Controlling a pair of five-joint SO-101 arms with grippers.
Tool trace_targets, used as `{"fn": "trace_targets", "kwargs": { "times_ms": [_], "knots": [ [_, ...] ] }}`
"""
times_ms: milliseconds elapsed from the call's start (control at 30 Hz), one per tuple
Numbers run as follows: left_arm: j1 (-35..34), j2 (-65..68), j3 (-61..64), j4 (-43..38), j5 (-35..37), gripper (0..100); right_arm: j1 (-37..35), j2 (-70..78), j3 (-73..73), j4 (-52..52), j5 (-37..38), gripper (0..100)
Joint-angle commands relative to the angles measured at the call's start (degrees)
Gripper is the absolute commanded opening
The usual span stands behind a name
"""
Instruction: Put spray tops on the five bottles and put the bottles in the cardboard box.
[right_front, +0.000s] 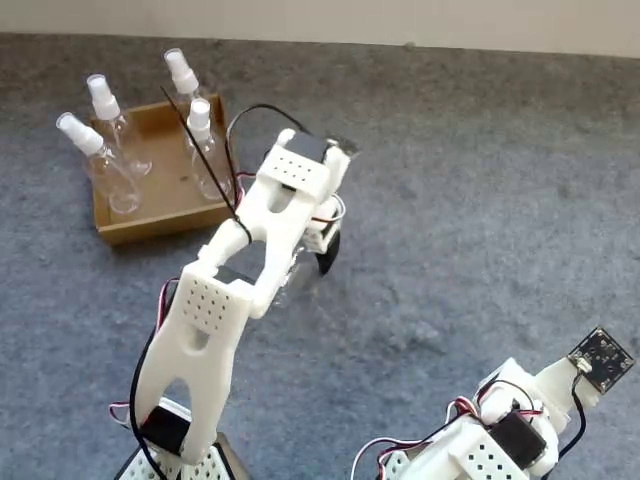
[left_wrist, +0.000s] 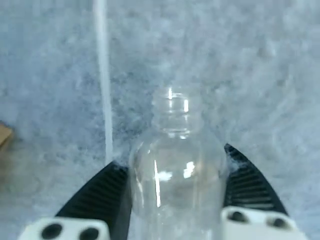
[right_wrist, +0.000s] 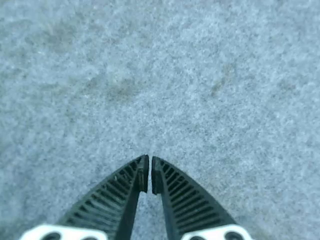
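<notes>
The left end effector (left_wrist: 172, 157) grips a clear bottle (left_wrist: 173, 117) with a bare neck, near the cardboard box (right_front: 150, 226). Four capped bottles (right_front: 112, 168) stand inside the box. The right end effector (right_wrist: 150, 175), well apart from the box, has its fingers pressed together on nothing, over the grey surface (right_front: 480, 200).

White perforated arms (right_front: 215, 330) carry black cables (right_front: 200, 150) and ribbed black gripper fingers (right_wrist: 115, 200).
</notes>
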Motion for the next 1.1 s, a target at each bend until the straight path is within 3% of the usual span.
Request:
{"fn": "trace_targets", "kwargs": {
  "times_ms": [0,67,267,367,533,833,1067],
  "knots": [
    [-1.1,-4.6,0.0,0.8,-9.8,12,0.7,-0.7,6.7,0.2,-0.2,1.2],
    [-1.1,-4.9,0.7,0.9,-9.8,14,0.7,-0.7,6.7,0.2,-0.2,1.2],
    [-0.7,-5.0,1.7,0.9,-10.1,33,0.7,-0.7,6.7,0.2,-0.2,1.2],
    [-0.7,-5.0,1.6,0.9,-11.6,33,0.7,-0.7,6.7,0.2,-0.2,1.2],
    [-0.7,-5.0,1.8,0.9,-21.0,33,0.7,-0.7,6.7,0.2,-0.2,1.2],
    [0.0,-10.6,4.2,1.1,-21.0,28,0.7,-0.7,6.7,0.2,-0.2,1.2],
    [2.0,-23.7,20.5,0.0,-21.1,27,0.7,-0.7,6.7,0.2,-0.2,1.2]
  ]
}}
